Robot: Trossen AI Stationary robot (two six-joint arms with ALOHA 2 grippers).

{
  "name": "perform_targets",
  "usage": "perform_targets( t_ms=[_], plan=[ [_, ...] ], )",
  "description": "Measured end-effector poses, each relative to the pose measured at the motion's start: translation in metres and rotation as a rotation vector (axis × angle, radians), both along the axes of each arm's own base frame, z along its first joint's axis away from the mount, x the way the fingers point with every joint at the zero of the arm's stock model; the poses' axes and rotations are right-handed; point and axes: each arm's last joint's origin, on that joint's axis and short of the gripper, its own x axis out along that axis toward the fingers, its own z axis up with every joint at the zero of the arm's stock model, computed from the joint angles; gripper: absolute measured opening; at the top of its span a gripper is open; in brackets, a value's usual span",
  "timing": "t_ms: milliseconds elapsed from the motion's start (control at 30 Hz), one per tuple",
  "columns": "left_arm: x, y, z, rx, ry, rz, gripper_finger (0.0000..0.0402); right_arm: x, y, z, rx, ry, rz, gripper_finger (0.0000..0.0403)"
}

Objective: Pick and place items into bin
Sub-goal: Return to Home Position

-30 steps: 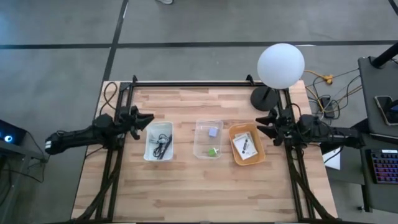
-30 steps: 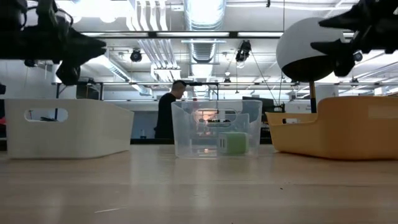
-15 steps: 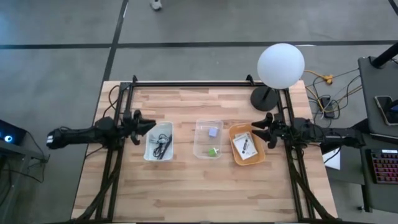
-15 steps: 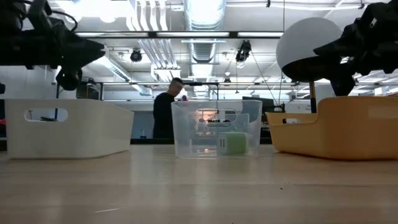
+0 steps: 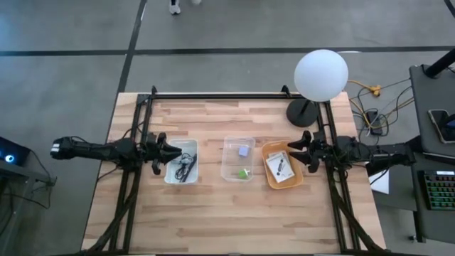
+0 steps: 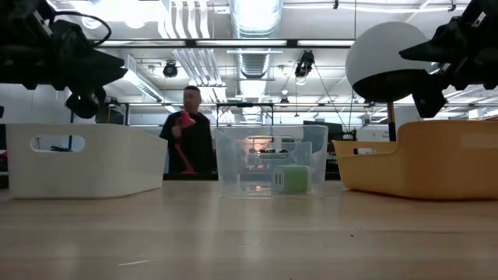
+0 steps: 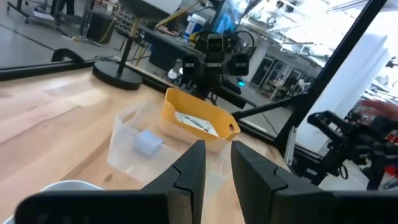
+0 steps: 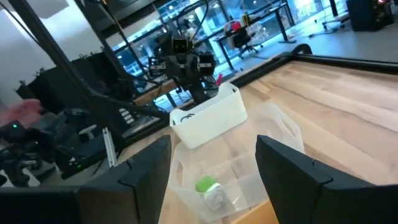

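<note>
Robotics lab in an open industrial hall. Left arm (image 5: 99,151) and right arm (image 5: 373,153) sit on a black frame (image 5: 220,95) over a wooden bench (image 5: 227,220), with a white globe lamp (image 5: 321,73) at its far edge. Grey concrete floor (image 5: 64,78) has dark tape lines (image 5: 213,51). Low view: exposed ducts (image 6: 255,58) overhead, a person (image 6: 189,136) standing well behind the bench. Side desk (image 5: 434,92) with keyboard (image 5: 439,190) and yellow cable (image 5: 366,89) near the right arm. Right wrist view: office chairs (image 8: 239,38) and more work desks beyond.

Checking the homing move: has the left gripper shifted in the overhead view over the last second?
Yes. The left gripper slid from off the white bin's upper-left corner, as pictured, down to over its left wall.
</note>
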Motion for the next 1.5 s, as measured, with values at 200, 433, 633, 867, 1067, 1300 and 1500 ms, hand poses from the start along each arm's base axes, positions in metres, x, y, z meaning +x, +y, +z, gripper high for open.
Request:
perform_targets(
  t_ms=[200,433,633,867,1067,1300,1500],
  plan=[
    [0.002,0.0,-0.005,0.005,0.048,0.0,0.0061,0.003,0.0,-0.003,-0.002,0.043,0.0,0.0219],
    [0.003,0.0,-0.007,0.007,0.075,0.004,0.0061,0.004,0.0,-0.005,-0.003,0.068,0.0,0.0219],
    [-0.001,0.001,0.0,0.0,-0.002,0.009,0.0061,0.004,0.0,-0.005,-0.003,0.063,0.0,0.0219],
    [-0.007,0.009,0.006,-0.005,-0.086,0.085,0.0061,0.002,0.0,-0.002,-0.001,0.03,-0.001,0.0219],
    [-0.009,0.011,0.008,-0.006,-0.11,0.103,0.0061,0.002,0.0,-0.003,-0.002,0.034,0.0,0.0219],
    [-0.007,0.011,0.007,-0.005,-0.088,0.103,0.0061,0.002,0.0,-0.003,-0.002,0.034,-0.001,0.0219],
    [-0.005,0.011,0.004,-0.003,-0.06,0.103,0.0061,0.002,0.0,-0.003,-0.002,0.033,-0.001,0.0219]
  ],
)
